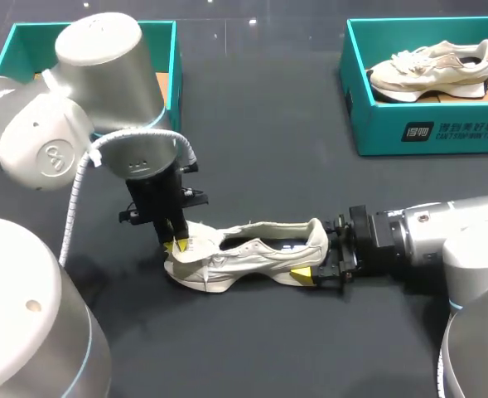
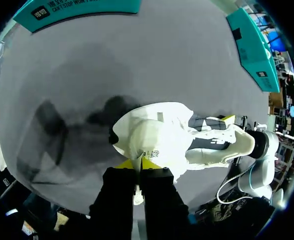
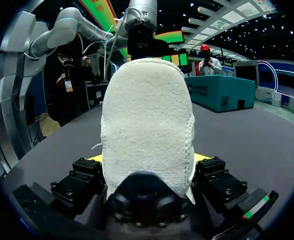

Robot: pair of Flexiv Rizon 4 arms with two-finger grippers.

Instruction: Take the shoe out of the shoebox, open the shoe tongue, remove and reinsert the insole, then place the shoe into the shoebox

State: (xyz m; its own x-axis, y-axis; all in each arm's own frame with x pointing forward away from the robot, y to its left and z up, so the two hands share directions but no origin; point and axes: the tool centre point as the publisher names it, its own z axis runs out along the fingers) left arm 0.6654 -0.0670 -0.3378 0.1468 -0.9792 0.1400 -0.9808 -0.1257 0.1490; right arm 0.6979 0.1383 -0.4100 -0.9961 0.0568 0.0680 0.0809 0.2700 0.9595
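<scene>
Shoe (image 1: 248, 255), cream-white and low-cut with a pale sole, sits upright on the dark grey tabletop (image 1: 268, 149), out of its box and strung between both arms.

At the far left, the open teal cardboard shoebox (image 1: 20, 46) stands well apart behind my left arm. I'd judge that is where the shoe ends up, though nothing here proves it.

Next, the left claw (image 1: 176, 245) is straight down over the toe end. Its yellow tips are pressed almost together, pinching the padded white tongue (image 2: 149, 137). In the left wrist view the tongue is folded forward over the toe, its printed underside showing.

So this is the tongue-opening step, and it looks nearly done. The throat gapes and the dark insole (image 1: 287, 246) shows inside, not yet lifted.

The next move calls for one claw to keep the shoe pinned while the other goes into that opening for the insole's edge. The shoe is light and will skid if it is let go.

At the heel, the right claw (image 1: 322, 253) comes in low from the right. Its fingers straddle the fuzzy heel and clamp it from both sides.

Far right, a second teal box (image 1: 426, 124) holds another pale sneaker (image 1: 430, 70), untouched.
</scene>
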